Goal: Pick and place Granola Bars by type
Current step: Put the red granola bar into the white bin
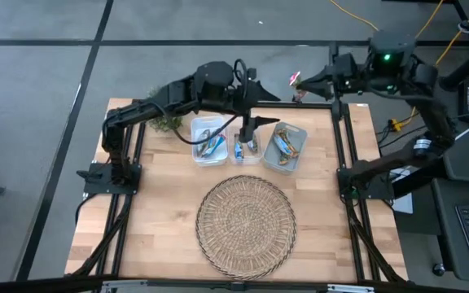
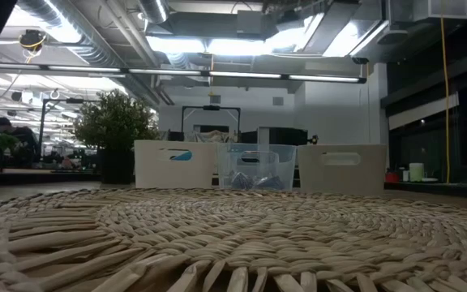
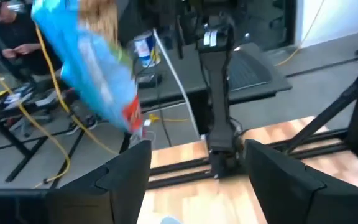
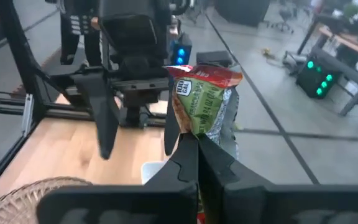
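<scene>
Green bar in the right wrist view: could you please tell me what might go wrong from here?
The right tool pinches the green bar around its middle, beyond the far edge of the table; a slip would likely drop it on the floor. The left tool hangs open over the bins, so bringing the bar in could mean a collision.

A green-wrapped bar [image 4: 205, 102] stands upright, pinched between shut jaws — a blue bar [image 3: 89, 62] tilts beyond open jaws.
</scene>
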Controlling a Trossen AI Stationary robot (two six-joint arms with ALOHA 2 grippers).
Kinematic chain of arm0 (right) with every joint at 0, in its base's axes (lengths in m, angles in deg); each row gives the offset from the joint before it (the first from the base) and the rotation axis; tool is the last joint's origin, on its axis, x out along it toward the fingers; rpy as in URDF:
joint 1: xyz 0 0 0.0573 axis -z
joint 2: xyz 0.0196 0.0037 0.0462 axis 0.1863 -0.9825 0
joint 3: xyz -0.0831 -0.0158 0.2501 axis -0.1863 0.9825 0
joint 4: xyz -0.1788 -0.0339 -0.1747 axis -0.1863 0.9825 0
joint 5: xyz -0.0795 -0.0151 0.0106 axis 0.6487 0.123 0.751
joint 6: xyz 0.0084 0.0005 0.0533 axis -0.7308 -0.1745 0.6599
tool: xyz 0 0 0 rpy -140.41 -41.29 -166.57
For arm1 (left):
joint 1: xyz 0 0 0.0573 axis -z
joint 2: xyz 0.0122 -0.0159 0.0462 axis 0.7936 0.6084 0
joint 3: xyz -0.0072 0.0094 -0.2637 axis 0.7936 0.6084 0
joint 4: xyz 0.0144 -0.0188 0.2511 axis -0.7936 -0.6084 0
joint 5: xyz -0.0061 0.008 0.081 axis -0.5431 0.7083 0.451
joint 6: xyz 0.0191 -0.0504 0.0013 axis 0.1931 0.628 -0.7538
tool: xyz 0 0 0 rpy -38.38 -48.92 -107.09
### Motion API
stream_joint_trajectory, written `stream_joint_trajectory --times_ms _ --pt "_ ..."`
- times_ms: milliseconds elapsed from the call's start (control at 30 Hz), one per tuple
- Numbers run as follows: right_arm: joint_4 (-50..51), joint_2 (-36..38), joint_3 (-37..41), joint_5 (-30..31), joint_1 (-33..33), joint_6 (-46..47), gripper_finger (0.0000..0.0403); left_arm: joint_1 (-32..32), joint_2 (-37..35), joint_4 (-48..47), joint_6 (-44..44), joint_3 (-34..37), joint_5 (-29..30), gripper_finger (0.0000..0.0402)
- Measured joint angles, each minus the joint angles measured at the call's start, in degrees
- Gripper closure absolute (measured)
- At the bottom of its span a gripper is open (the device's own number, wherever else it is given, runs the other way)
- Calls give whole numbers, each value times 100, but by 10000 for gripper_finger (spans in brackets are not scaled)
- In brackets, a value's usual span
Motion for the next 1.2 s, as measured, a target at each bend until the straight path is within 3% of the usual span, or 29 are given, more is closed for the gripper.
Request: stream_joint_trajectory --times_ms 333,700,1000,1200 --pt "-3081 1069 2592 -654 -52 509 403 -32 3 23 199 0 309 87" --pt "-4621 1447 3828 -787 -107 1052 403 -61 37 321 348 -9 894 48" --pt "-5491 1318 4145 -787 -106 1208 403 -63 227 451 628 -7 830 68" --pt "-5443 1250 4144 -787 -106 1208 403 -58 241 600 638 -7 1120 148"
